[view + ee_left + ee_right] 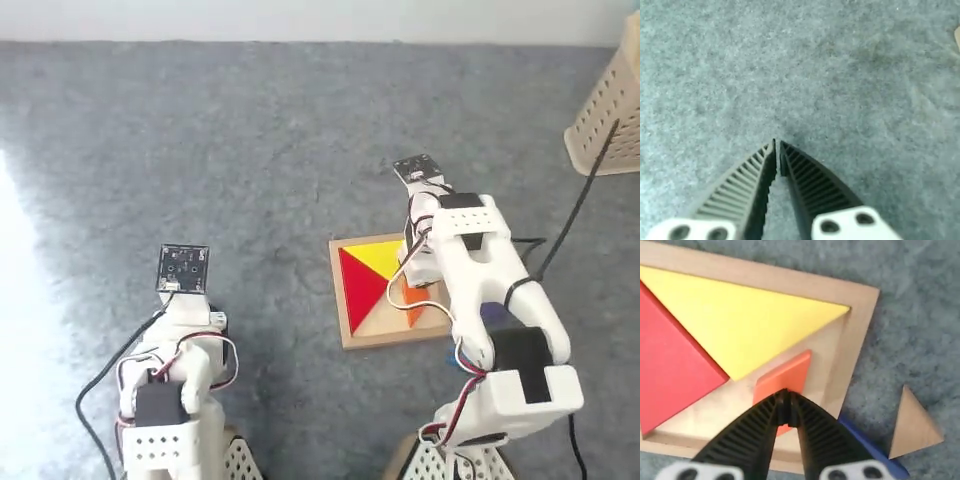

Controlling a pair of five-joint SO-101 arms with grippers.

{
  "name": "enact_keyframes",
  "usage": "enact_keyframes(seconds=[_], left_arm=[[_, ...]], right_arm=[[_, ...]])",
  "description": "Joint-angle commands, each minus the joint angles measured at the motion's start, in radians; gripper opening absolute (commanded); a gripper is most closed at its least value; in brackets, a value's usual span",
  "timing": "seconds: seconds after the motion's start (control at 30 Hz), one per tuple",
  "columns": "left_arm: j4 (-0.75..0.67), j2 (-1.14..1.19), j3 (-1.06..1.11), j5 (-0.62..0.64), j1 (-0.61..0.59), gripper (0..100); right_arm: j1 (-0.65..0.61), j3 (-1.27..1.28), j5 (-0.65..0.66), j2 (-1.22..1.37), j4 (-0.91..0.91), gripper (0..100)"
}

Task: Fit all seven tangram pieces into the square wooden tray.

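A: High view, entries?
B: Tray [380,325], square, wooden, on the grey tabletop [200,130]. It contains a red triangle [358,282], a yellow triangle [378,257] and an orange piece [412,303]. The right arm [480,270] stands over the tray. The left arm [175,370] is well apart from it, over bare tabletop. A slatted basket [610,110] sits at the far corner, obstructing nothing.

A: Left wrist view?
B: Left fingers [745,185], tips pressed together, nothing between them, tabletop beneath.

A: Right wrist view?
B: Right fingers [750,432], closed tip to tip, clasping nothing. The tips sit over the orange piece [785,375]; whether they touch it, I cannot tell. The piece lies askew in the tray's open part, between the yellow triangle's edge and the rim, its visible length running straight away from the tips. Outside the rim lie a blue piece [867,450], partly under a finger, and a plain wooden triangle [912,425] just beside it.

A: Governing relation?
B: By my judgement, the orange piece lies directly at the right tips and is not yet square to the rim. Seating it calls for a turn. The yellow triangle and the rim bound that turn. The right arm is much the nearer.
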Motion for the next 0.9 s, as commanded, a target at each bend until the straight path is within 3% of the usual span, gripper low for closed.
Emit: enact_keyframes(seconds=[0.0,0.33,0.63,0.87], left_arm=[[0.005,-0.017,-0.012,0.006,-0.003,1],[0.005,-0.017,-0.012,0.006,-0.003,1],[0.005,-0.017,-0.012,0.006,-0.003,1],[0.005,-0.017,-0.012,0.006,-0.003,1]], right_arm=[[0.027,-0.046,0.017,0.042,-0.007,0.6],[0.137,-0.158,0.015,0.062,-0.012,0.6],[0.125,-0.195,0.012,0.039,0.045,0.6],[0.031,-0.068,0.012,-0.088,0.039,0.6]])
